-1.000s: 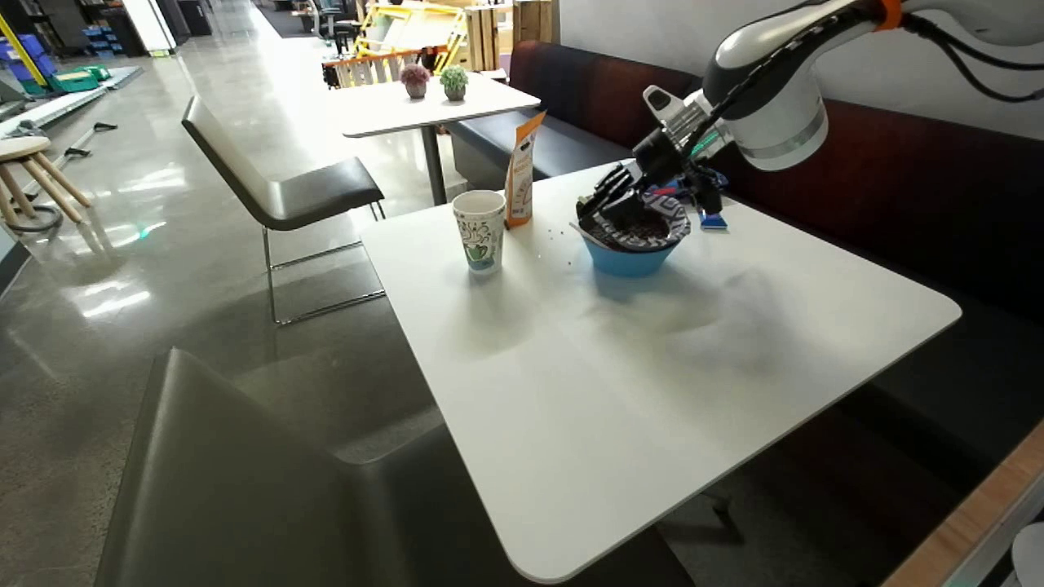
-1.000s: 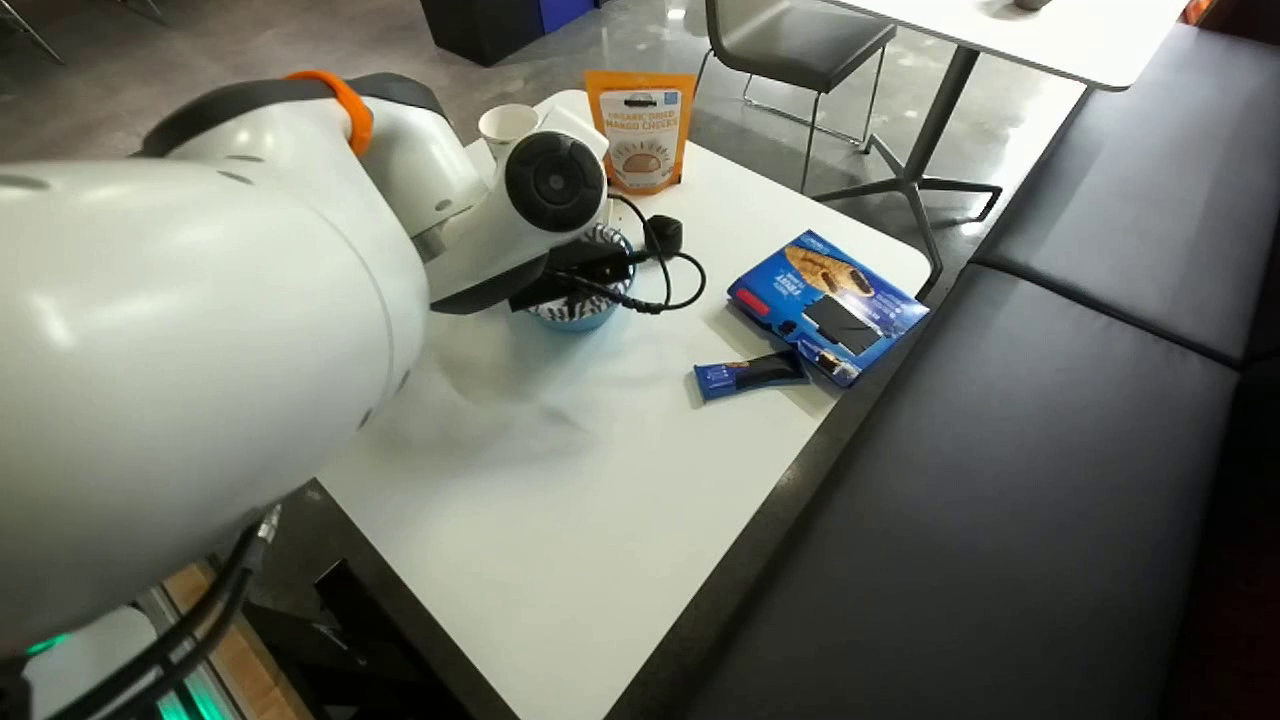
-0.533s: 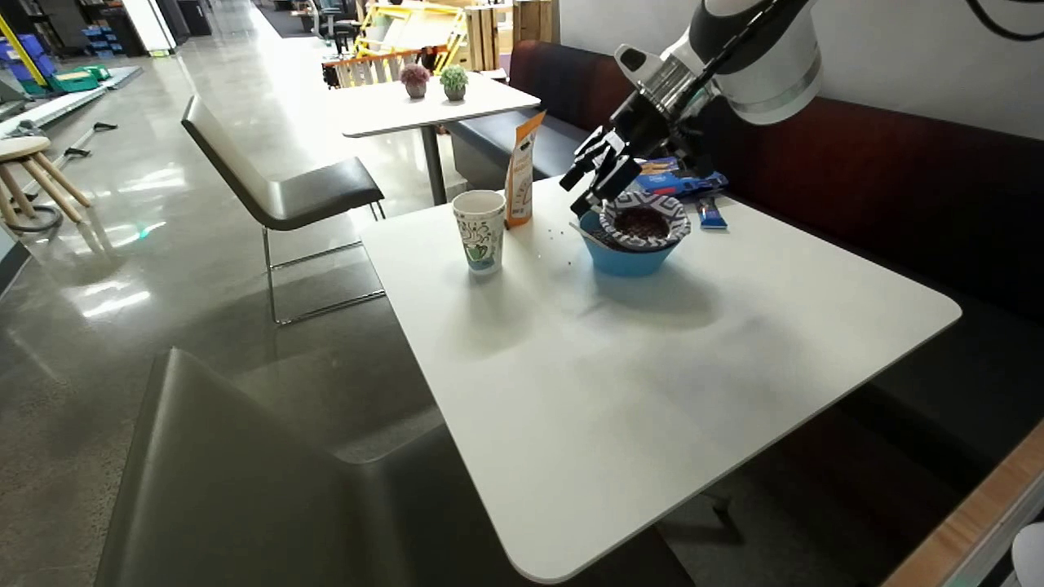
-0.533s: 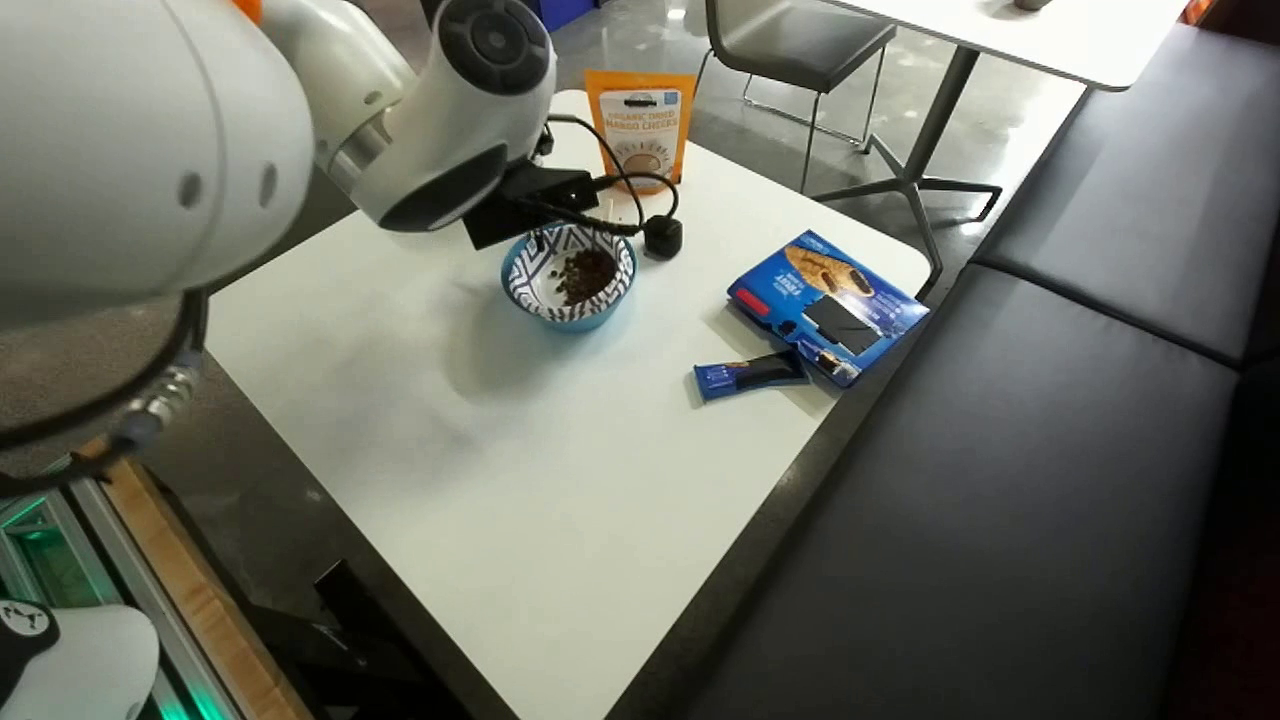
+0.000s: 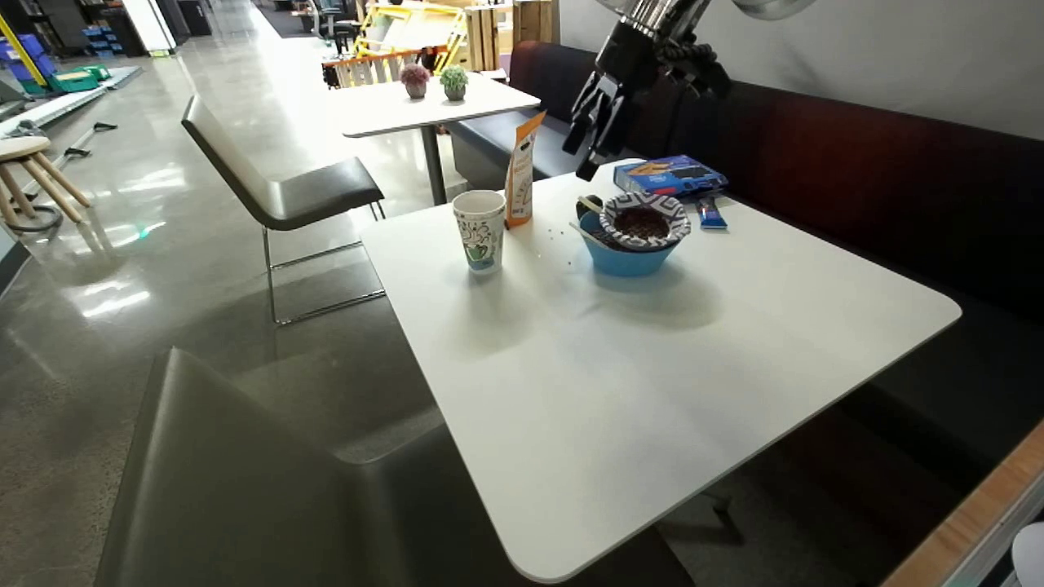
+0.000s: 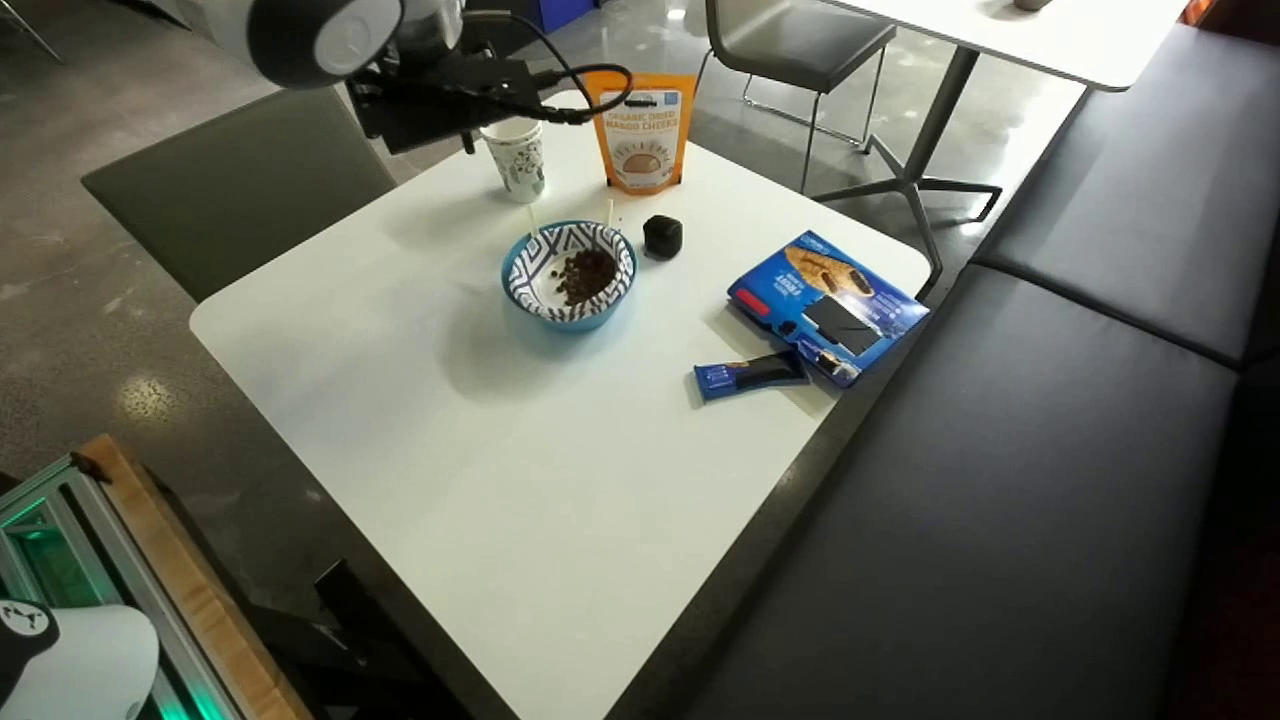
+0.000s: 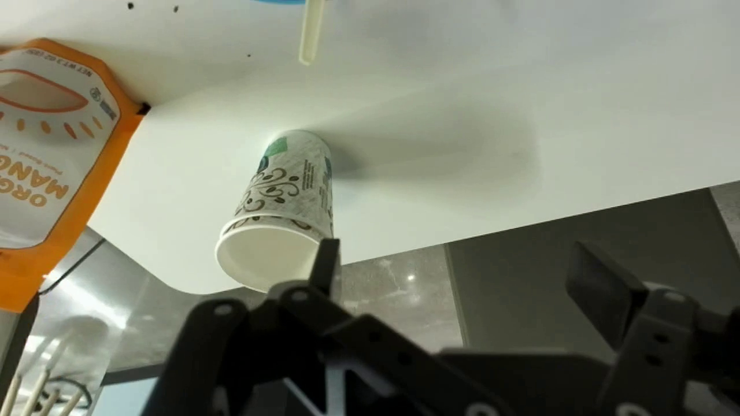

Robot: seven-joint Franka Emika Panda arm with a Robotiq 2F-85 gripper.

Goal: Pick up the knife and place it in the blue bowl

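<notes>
The blue bowl [image 5: 628, 261] [image 6: 575, 322] rests on the table with a patterned black-and-white bowl [image 5: 648, 239] nested inside, holding dark brown bits. Two thin pale utensil handles [image 6: 532, 218] stick out over its rim; which of them is the knife I cannot tell. In the wrist view a pale handle [image 7: 312, 34] juts from the top edge, by a sliver of blue rim. My gripper [image 5: 581, 155] [image 7: 462, 268] is up in the air above and beyond the bowl, apart from it, its jaws wide with nothing between them. In an exterior view the arm mostly hides its fingers.
A paper cup [image 5: 481, 232] and an upright orange pouch [image 6: 642, 135] stand near the bowl. Beside it sits a black lump [image 6: 663, 237]. A blue box [image 6: 830, 305] and blue packet [image 6: 750, 376] lie toward the bench. Chairs [image 6: 250, 180] flank the table.
My gripper has risen from the bowl and drawn away upward, and its fingers now stand apart with nothing held. The bowl and the pale handle at its rim have stayed put.
</notes>
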